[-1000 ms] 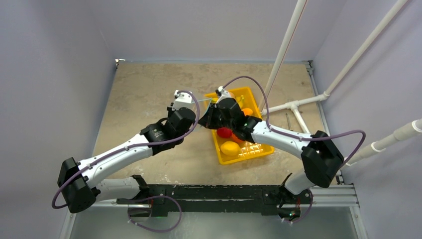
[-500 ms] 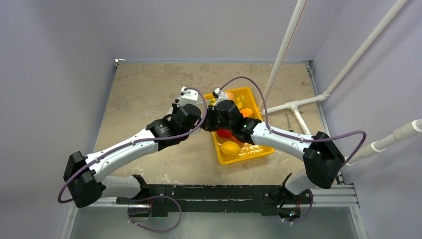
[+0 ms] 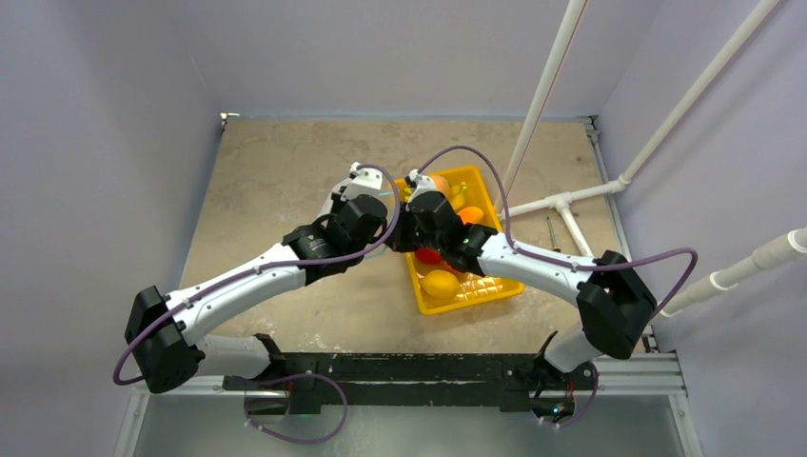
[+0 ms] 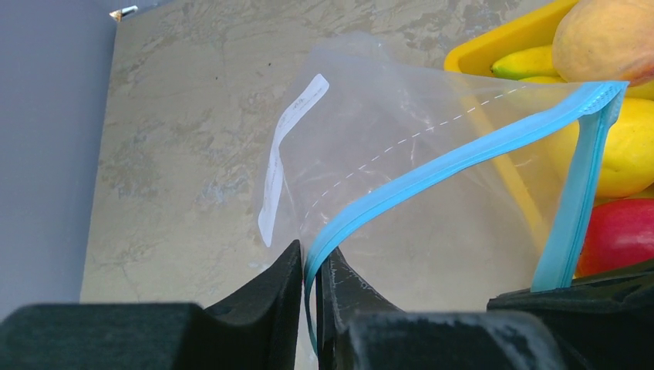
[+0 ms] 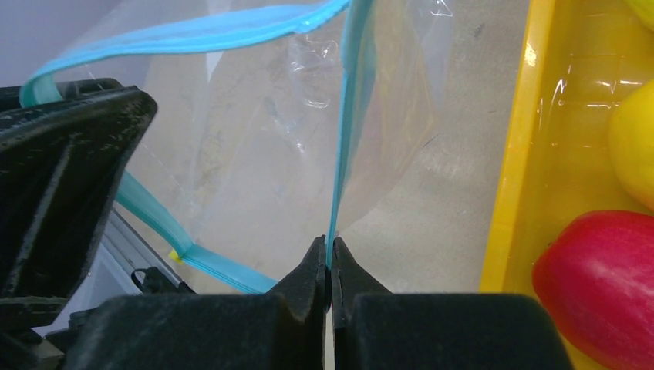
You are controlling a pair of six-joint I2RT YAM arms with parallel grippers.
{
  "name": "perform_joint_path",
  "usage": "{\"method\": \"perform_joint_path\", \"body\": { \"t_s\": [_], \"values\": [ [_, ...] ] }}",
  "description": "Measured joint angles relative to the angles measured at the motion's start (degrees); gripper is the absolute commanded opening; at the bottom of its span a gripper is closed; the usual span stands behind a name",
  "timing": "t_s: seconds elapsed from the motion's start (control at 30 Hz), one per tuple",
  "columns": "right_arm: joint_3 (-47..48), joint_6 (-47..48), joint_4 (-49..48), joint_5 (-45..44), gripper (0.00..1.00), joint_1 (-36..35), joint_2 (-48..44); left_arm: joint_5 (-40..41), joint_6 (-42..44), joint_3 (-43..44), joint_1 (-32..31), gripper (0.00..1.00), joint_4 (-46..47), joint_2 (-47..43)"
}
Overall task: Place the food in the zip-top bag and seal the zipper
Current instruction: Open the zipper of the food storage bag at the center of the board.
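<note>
Pinching one lip of the thin teal-blue zipper strip (image 4: 432, 163) with the black two-finger left gripper (image 4: 310, 258), jaws closed flat with only the strip between them. Doing the same on the opposite lip with the black right gripper (image 5: 329, 250), also clamped tight on the strip.

Holding the clear floppy plastic zip-top bag (image 4: 401, 208) up between the two, with the mouth pulled apart into a wedge-shaped opening. Bag body hanging slack just beside the left wall of the yellow rectangular plastic tray (image 5: 509, 193). Noting a white label (image 4: 281, 166) on the bag's far face. Seeing nothing inside the bag, only tabletop showing through the film.

Further out, finding the small glossy toy fruits (image 5: 601, 277) all lying in the tray: one red, some yellow, one orange-tan, one banana-shaped. Not getting a full count, with the arms blocking part of the tray in the top view. Beyond that, seeing the mottled beige table (image 4: 177, 116), with white pipes and a thin tool on its right side, and grey walls.

Judging progress as early: mouth opened, zero fruits loaded, zipper unsealed. Leaving: freeing one gripper for picking, loading each fruit, then pressing the strip shut end to end.

Flagging a risk: with both grippers tied up on the bag, letting go of either lip likely means collapsing the opening.
</note>
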State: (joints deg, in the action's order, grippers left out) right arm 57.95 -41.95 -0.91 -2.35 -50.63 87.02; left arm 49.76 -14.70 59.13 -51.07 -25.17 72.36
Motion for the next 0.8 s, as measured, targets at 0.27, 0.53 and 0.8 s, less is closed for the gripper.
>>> {"method": "perform_joint_path", "body": {
  "t_s": [0.27,0.53,0.8],
  "values": [
    [0.07,1.16,1.27,-1.27,0.00,0.00,0.00,1.75,2.47,1.75,0.00,0.19,-0.46,0.46],
    [0.46,2.25,2.51,-1.40,0.00,0.00,0.04,2.78,3.93,1.84,0.00,0.00,-0.98,0.72],
    [1.44,3.28,2.62,-0.90,0.00,0.00,1.22,2.95,5.27,2.34,0.00,0.00,-2.91,0.72]
  ]
}}
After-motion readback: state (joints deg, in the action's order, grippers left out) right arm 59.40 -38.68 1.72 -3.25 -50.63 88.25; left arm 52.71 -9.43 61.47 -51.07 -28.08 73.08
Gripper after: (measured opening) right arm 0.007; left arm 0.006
